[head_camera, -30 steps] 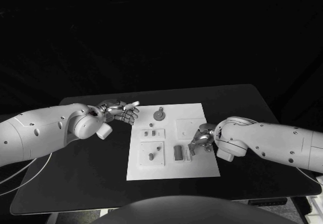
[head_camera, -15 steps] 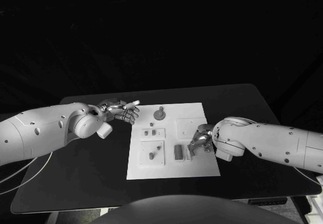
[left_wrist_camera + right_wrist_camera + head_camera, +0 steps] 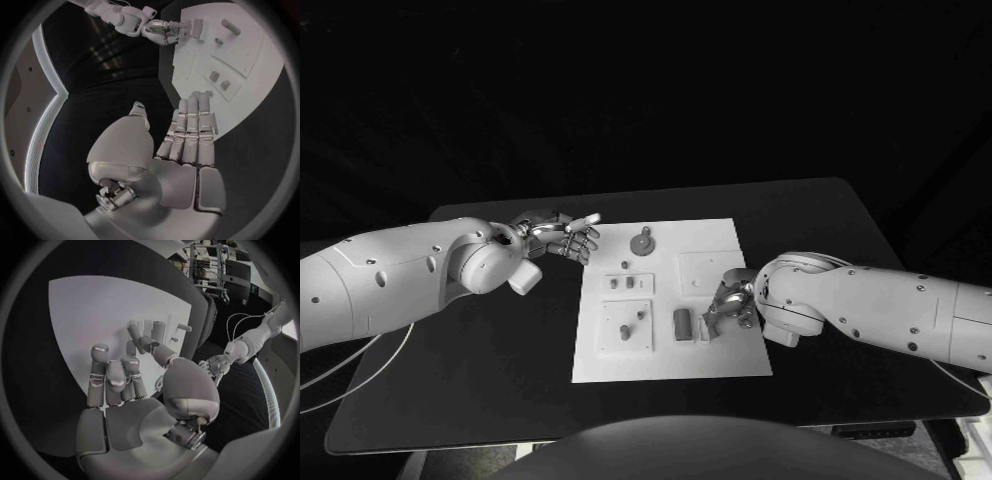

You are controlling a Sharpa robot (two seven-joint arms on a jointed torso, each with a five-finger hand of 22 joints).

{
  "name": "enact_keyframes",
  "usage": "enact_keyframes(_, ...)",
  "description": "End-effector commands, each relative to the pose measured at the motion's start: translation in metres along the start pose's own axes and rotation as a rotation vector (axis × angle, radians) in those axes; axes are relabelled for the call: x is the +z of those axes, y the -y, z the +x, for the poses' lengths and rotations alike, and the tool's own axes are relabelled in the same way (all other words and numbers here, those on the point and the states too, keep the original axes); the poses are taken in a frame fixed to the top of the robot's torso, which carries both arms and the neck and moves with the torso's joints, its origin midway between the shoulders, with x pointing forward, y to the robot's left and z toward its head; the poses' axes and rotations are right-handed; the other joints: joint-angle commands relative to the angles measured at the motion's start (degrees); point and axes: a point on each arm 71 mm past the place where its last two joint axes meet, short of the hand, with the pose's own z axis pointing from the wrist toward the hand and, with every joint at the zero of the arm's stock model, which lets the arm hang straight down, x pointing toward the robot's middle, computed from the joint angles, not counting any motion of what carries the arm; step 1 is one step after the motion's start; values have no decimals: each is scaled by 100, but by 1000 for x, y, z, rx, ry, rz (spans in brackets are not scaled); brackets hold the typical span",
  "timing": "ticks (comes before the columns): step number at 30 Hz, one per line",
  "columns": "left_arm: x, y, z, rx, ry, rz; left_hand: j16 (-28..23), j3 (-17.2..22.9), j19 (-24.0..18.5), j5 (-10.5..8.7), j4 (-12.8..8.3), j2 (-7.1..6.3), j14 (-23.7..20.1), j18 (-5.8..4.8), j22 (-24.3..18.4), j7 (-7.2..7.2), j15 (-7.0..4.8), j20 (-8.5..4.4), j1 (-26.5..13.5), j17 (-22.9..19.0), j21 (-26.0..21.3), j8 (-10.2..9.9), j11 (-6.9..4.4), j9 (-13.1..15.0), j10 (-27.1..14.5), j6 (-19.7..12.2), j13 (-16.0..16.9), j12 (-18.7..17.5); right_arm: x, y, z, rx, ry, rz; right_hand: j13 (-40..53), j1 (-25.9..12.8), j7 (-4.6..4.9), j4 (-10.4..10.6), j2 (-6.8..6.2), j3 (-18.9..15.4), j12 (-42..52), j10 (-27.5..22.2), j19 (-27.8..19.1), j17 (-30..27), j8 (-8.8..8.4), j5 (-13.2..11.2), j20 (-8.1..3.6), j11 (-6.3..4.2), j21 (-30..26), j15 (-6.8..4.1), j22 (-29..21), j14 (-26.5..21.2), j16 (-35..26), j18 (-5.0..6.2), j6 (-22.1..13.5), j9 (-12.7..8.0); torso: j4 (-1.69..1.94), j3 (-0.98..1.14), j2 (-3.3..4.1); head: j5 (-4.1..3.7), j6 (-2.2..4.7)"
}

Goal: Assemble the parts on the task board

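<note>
The right hand hangs over the right half of the white rectangular task board, fingers curled down around a small grey block-shaped part; whether it actually holds the block I cannot tell. The left hand waits off the board's far-left corner over the black table, fingers straight and together, thumb apart, palm bare.

On the board, a round grey disc with a tab lies near the far edge. A taller grey rectangular block stands just beside the right hand. Two small grey pieces sit in a raised panel left of centre, and a short grey peg in the panel below it.

Judging by the layout, assembly looks partly done, with the piece at the right hand not yet seated.
</note>
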Motion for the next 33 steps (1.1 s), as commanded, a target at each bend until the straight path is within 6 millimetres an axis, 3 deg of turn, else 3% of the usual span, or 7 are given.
enact_keyframes(1, 1, 2, 2, 1, -17, 7, -29, 42, -28, 19, -4, -3, -17, 73, 6, 159, 30, 7, -34, 9, -25, -11, 2, -7, -29, -40, -10, 12, 1, -1, 2, -27, -14, 1, -6, -134, 19, 42, -39, 8, -30, 24, 27, -6, -2, -4, 11, 6, -25, -17, 9, -13, -4, 167, 22, 17, 0, -1, 2, 1, -5)
enact_keyframes(5, 1, 2, 3, 1, -19, 8, -30, 43, -29, 19, -4, -4, -17, 72, 7, 159, 30, 7, -35, 9, -26, -10, 2, -7, -30, -41, -10, 13, 1, -2, 4, -27, -19, -1, -6, -231, 18, 103, -93, 17, -32, 24, 37, -14, -9, -3, 14, 6, -34, -17, 1, -16, -7, 167, 28, 8, 1, -3, 2, -3, -5)
enact_keyframes(9, 0, 2, 2, 1, -17, 7, -30, 43, -29, 19, -4, -3, -17, 72, 7, 159, 30, 8, -36, 10, -26, -10, 2, -7, -30, -41, -10, 13, 3, -3, 4, -23, -18, -1, -4, -433, 19, 349, -253, 49, -38, 21, 58, -20, -28, -4, 7, 9, -49, -20, -12, -16, -10, 167, 37, -15, 4, -5, 2, 3, -8)
enact_keyframes(13, 0, 2, 2, 1, -18, 7, -31, 43, -29, 19, -4, -3, -17, 72, 7, 159, 30, 8, -36, 10, -26, -10, 2, -7, -30, -41, -10, 13, 4, -4, 4, -24, -18, -1, 0, -600, 22, 544, -315, 51, -38, 17, 61, -20, -40, -8, 1, 8, -55, -22, -13, -17, -11, 167, 41, -29, 2, -3, 1, 7, -11)
enact_keyframes(33, 0, 2, 2, 1, -18, 5, -33, 46, -30, 19, -4, -1, -17, 73, 9, 160, 30, 8, -38, 13, -27, -9, 2, -8, -31, -43, -11, 14, 6, -5, 8, -42, -49, -3, 9, -628, 26, 566, -342, 86, -38, -6, 43, -51, -57, -7, -16, 10, -58, -25, -3, -49, -11, 167, 21, -41, -1, 1, 3, 10, -27)
